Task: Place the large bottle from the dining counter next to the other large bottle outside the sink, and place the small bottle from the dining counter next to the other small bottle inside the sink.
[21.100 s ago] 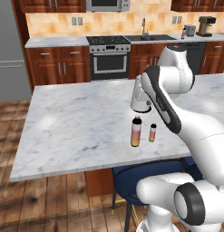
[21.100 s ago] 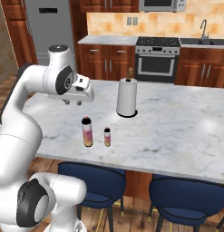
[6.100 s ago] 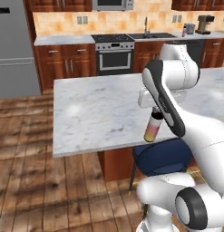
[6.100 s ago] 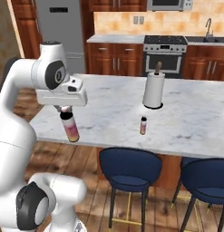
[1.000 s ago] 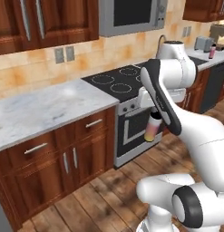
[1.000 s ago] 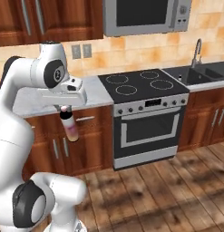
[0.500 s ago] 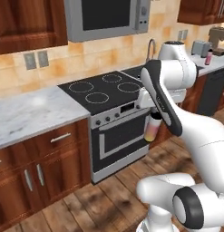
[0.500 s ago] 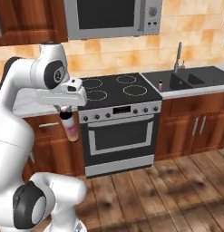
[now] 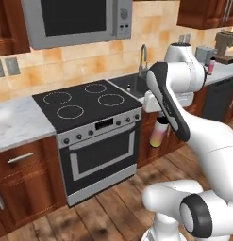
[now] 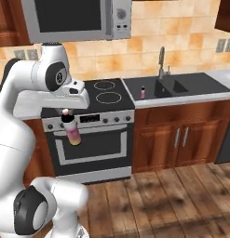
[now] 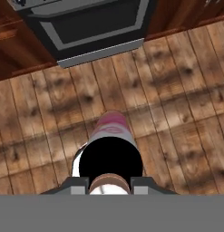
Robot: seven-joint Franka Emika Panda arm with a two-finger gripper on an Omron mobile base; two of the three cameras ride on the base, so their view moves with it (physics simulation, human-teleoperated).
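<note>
My gripper [image 9: 161, 114] is shut on the neck of the large bottle [image 9: 158, 134], a pink-to-yellow bottle with a dark cap that hangs upright below the hand. In the right base view, the gripper [image 10: 66, 113] and bottle [image 10: 73, 133] hover over the floor in front of the oven door. Seen from the hand, the bottle [image 11: 111, 149] points down at the wood floor between the fingertips of the gripper [image 11: 110, 183]. A small pink bottle [image 10: 143, 92] stands inside the sink [image 10: 181, 87]. Another pink bottle [image 9: 212, 66] stands on the counter right of the sink [image 9: 133, 84].
A black stove [image 10: 107, 95] with an oven [image 9: 101, 157] sits left of the sink, under a microwave [image 9: 75, 21]. A faucet [image 10: 161, 62] rises behind the basin. A coffee machine [image 9: 225, 44] stands at far right. Wooden cabinets [image 10: 179, 142] line the floor's far edge.
The base has driven on, so the whole scene has slid left: the stove moved left and the sink came nearer. The large bottle stays in my shut gripper.
</note>
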